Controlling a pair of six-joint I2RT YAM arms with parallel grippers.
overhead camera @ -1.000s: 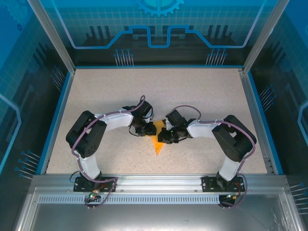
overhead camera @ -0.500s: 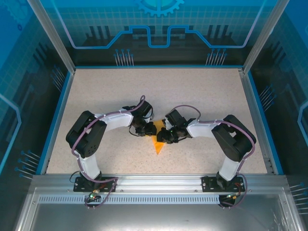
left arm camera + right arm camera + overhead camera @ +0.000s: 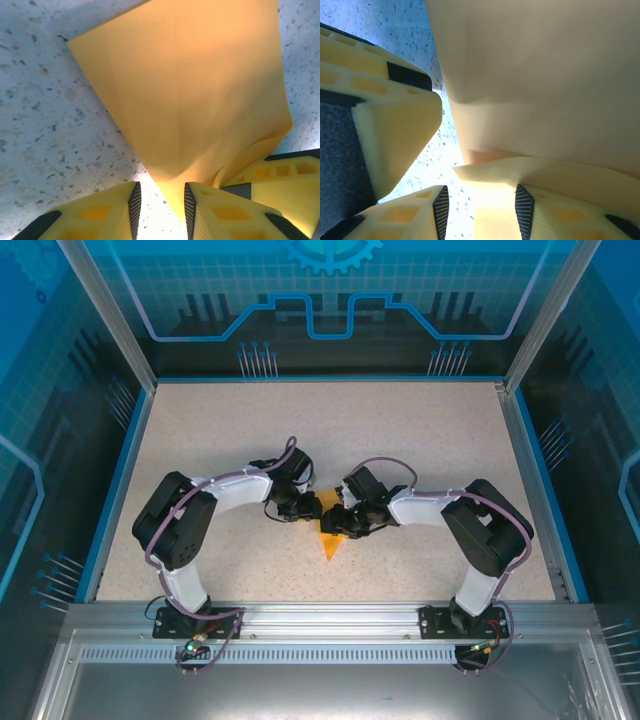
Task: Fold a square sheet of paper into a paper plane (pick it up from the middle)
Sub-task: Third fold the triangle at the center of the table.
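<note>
1. Orange sheet of paper (image 3: 328,537), folded to a triangle, lies on the speckled table (image 3: 420,440) just below frame centre in the top view. Its sharp tip points to the bottom edge.
2. The left gripper (image 3: 303,508) sits at the sheet's upper-left edge and the right gripper (image 3: 336,523) at its upper-right edge. The two nearly meet over the sheet.
3. Left wrist view: the sheet fills the centre and upper right, then narrows to a corner that drops between the fingers (image 3: 100,215) at the bottom edge.
4. These fingers are spread. The corner lies beside the right-hand pad and bare table shows by the left-hand pad, so no pinch.
5. Lower right of that view: the sheet's edge buckles by a finger of the right gripper.
6. Right wrist view: the sheet looks pale and covers the upper right. A loose flap lies in the wide gap between the fingers (image 3: 560,220) at the bottom.
7. These fingers are also spread and clamp nothing.
</note>
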